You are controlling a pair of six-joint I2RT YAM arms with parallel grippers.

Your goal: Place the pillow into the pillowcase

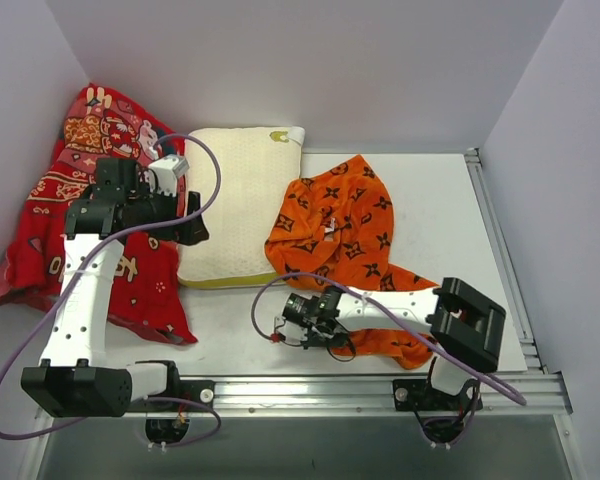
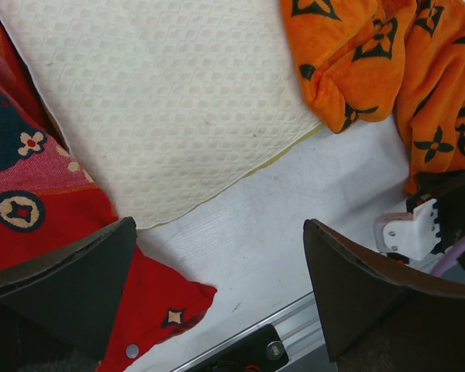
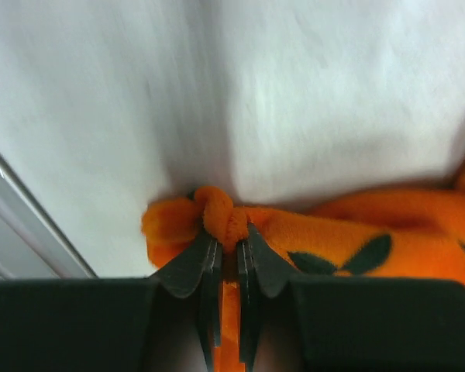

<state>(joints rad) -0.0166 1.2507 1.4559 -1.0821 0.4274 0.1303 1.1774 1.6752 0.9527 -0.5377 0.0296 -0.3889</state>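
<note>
The cream-white pillow (image 1: 238,205) lies flat at the back middle of the table, its yellow-green band along the near edge; it also fills the top of the left wrist view (image 2: 163,101). The orange pillowcase (image 1: 335,225) with black motifs lies crumpled to its right, overlapping the pillow's right edge, and shows in the left wrist view (image 2: 387,54). My right gripper (image 1: 298,322) is shut on a bunched edge of the pillowcase (image 3: 229,221) near the front of the table. My left gripper (image 1: 193,222) is open and empty, above the pillow's left side.
A red cartoon-printed cloth (image 1: 80,190) lies at the left under my left arm, reaching to the pillow's left edge (image 2: 31,201). A metal rail (image 1: 360,385) runs along the table's near edge, another along the right edge.
</note>
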